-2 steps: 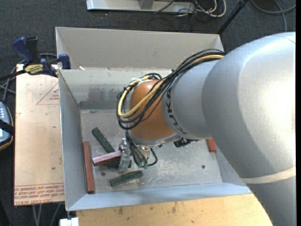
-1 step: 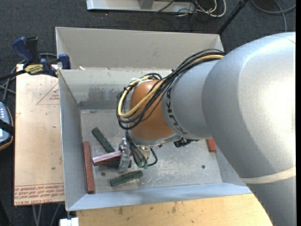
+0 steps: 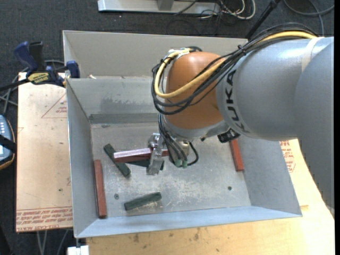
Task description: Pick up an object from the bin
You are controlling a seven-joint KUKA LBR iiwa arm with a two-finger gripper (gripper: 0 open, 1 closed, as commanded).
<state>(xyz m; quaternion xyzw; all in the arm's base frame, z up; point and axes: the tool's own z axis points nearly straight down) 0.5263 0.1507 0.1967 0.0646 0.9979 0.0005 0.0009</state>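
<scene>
**Gripper low at the right end of a maroon bar, mid-bin**

In the camera view, the grey KUKA arm [image 3: 281, 89] comes in from the right. Its rounded orange wrist cover [image 3: 188, 92] hangs over the back half of the grey metal bin [image 3: 79, 142], with yellow and black cables [image 3: 159, 86] looped around the cover. Below the cover, the metal gripper [image 3: 155, 159] sits low near the middle of the bin floor.

The gripper meets the right end of a maroon rectangular bar [image 3: 132, 154], which lies roughly crosswise and runs leftward from the gripper. The view does not show whether the gripper is open or closed. Nor does it show whether the gripper has hold of the bar or is only touching it.

A short dark green block [image 3: 117, 161] lies at a slant, touching or just beside the bar's left end. A dark patch lies on the floor just under the bar.

The other pieces lie well apart from the gripper:
- A long reddish-brown wooden strip [image 3: 99, 189] lies along the foot of the left wall.
- A dark green flat stick [image 3: 142, 201] lies near the front wall, slightly tilted.
- A shorter reddish-brown strip [image 3: 237, 155] lies by the right wall, partly under the arm.
</scene>
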